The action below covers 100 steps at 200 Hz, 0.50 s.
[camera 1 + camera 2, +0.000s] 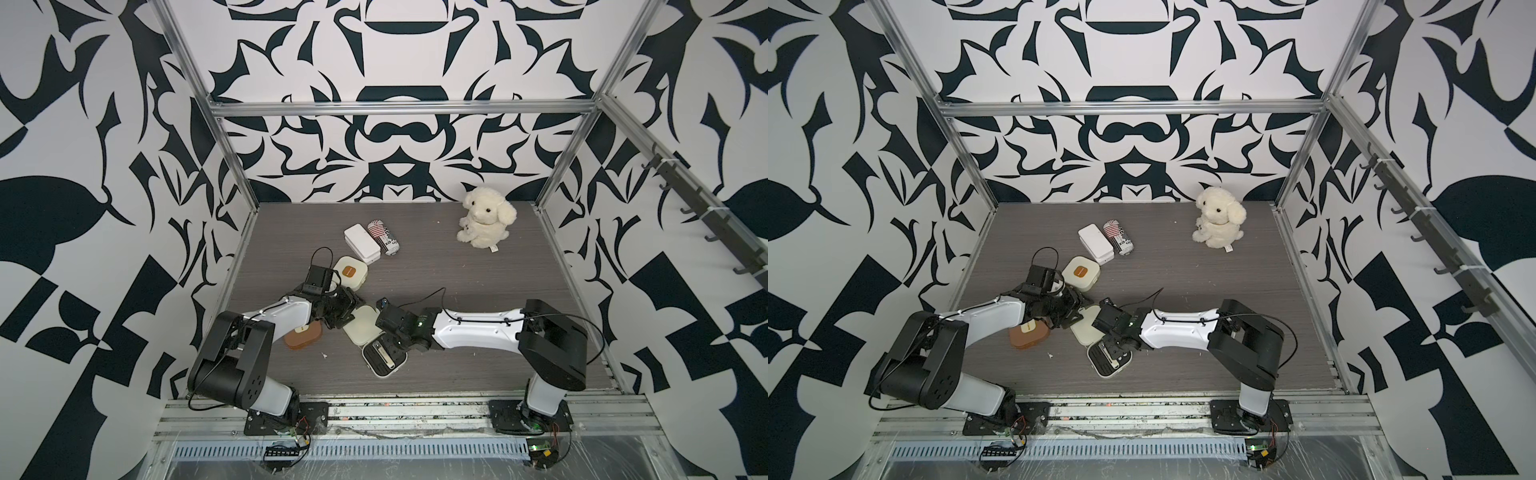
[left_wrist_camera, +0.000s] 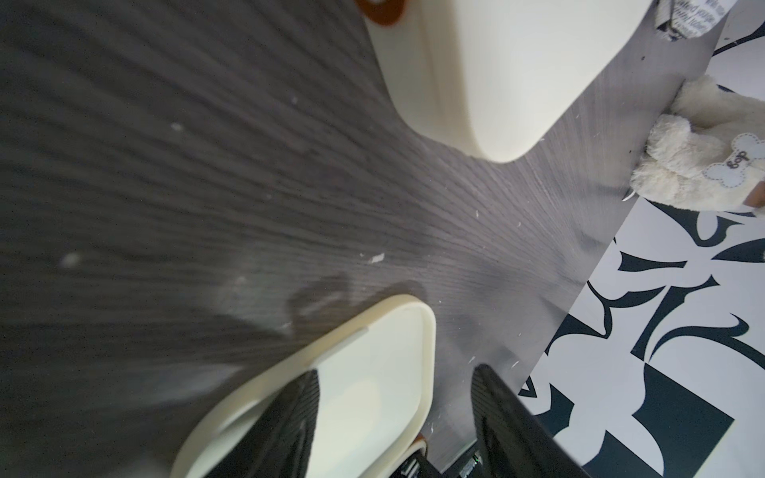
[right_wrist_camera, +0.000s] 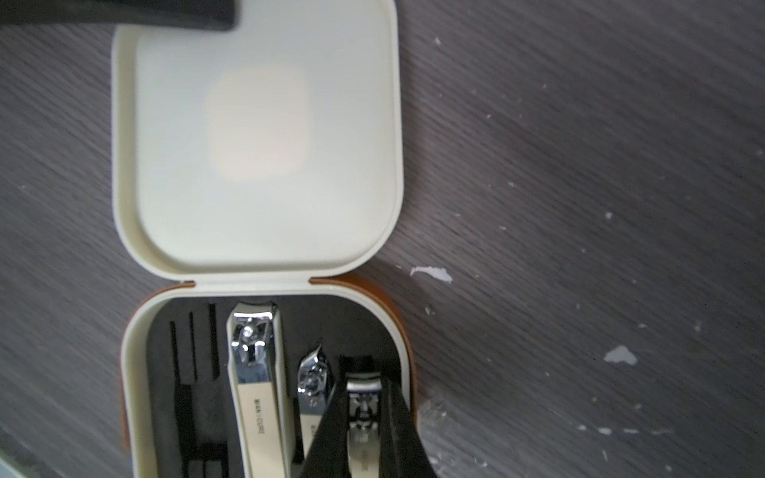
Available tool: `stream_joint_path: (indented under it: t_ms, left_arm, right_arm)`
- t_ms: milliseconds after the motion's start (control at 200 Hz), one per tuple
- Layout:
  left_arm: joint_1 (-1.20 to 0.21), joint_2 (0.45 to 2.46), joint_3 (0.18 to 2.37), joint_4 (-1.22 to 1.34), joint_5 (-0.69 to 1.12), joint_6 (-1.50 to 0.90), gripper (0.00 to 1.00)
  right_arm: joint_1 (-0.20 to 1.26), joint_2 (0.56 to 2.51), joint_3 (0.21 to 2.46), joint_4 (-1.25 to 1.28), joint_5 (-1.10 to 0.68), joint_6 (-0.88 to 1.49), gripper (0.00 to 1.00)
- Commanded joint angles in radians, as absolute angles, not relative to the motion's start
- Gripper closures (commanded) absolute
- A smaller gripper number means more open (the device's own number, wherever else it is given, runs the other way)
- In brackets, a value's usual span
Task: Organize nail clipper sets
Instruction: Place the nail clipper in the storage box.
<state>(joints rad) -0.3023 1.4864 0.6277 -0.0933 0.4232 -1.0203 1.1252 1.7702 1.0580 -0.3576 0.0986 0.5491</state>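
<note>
right gripper (image 3: 363, 387) pinches clipper (image 3: 363, 432) | left gripper (image 2: 397, 370) astride case lid (image 2: 372, 397), maybe touching

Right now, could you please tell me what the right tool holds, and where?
The right tool pinches a small clipper across its long sides, inside the open case.

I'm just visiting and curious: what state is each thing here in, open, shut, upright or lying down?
Front cream case: open, lid laid flat.
Back cream case: shut.
Tan-brown case: shut.
White box: shut.
Striped can: lying on its side.
Plush dog: sitting upright.
Left gripper: open, straddling the flat lid's edge.
Right gripper: shut on small clipper.
</note>
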Motion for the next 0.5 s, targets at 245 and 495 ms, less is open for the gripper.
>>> stream_joint_path:
  t_ms: [245,495]
  left_arm:
    - [-0.298,1.514,0.591,-0.161,0.368,-1.000,0.36]
    - [-0.298,1.513,0.589,-0.161,0.374,-1.000,0.37]
  right_arm:
    - [1.135,1.779,1.082,-0.480,0.123,0.565,0.88]
    - [1.135,1.794,1.122,-0.474,0.136,0.571,0.77]
